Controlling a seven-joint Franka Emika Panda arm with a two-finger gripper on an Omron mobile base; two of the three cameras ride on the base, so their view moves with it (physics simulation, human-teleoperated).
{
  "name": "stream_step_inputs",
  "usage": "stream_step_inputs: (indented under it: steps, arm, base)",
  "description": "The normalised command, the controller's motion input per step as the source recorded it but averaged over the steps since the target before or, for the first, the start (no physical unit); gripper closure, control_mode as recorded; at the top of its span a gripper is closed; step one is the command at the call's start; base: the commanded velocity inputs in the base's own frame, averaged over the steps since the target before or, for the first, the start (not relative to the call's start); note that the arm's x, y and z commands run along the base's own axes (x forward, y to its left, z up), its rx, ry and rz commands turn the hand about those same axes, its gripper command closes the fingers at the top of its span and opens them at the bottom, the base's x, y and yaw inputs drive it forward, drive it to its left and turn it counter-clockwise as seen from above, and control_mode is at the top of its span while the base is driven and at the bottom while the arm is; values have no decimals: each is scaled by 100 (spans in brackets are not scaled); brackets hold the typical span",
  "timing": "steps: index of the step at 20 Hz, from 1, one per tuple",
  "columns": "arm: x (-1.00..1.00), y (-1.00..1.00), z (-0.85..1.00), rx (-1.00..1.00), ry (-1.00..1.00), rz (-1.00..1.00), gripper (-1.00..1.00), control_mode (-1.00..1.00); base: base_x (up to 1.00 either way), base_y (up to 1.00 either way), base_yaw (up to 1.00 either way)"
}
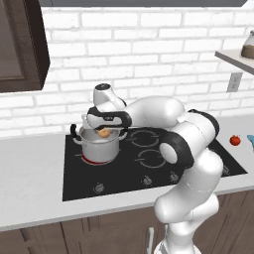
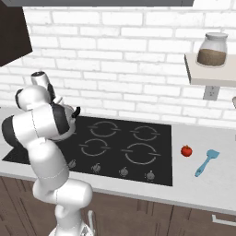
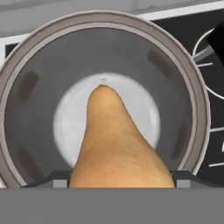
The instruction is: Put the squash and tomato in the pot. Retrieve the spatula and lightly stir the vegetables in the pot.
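My gripper [image 1: 103, 130] hangs over the steel pot [image 1: 99, 148], which stands on the left burner. The jaws are shut on the tan-yellow squash [image 1: 104, 132]. In the hand view the squash [image 3: 116, 140] sits between my fingertips, its narrow end pointing down into the empty pot [image 3: 26, 100], and the gripper [image 3: 121, 179] is centred over the pot's mouth. The small red tomato [image 2: 186, 150] lies on the counter right of the cooktop, also seen as the tomato [image 1: 235, 140]. The teal spatula [image 2: 206, 162] lies just right of it.
The black cooktop [image 2: 124, 143] has knobs along its front edge. A shelf [image 2: 207, 73] on the right wall carries a glass jar [image 2: 212, 50]. A dark cabinet [image 1: 20, 44] hangs at the upper left. A brick wall runs behind the counter.
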Motion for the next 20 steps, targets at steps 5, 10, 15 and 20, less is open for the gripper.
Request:
stream_step_inputs:
  steps: [5, 10, 15, 20]
  arm:
    - [27, 15, -11, 0, 0, 0, 100, -100]
    - [24, 26, -16, 0, 0, 0, 100, -100]
    - [22, 26, -25, 0, 0, 0, 100, -100]
    - [11, 6, -25, 0, 0, 0, 100, -100]
  base:
    - [0, 0, 0]
    - [0, 0, 0]
    - [0, 0, 0]
    - [0, 0, 0]
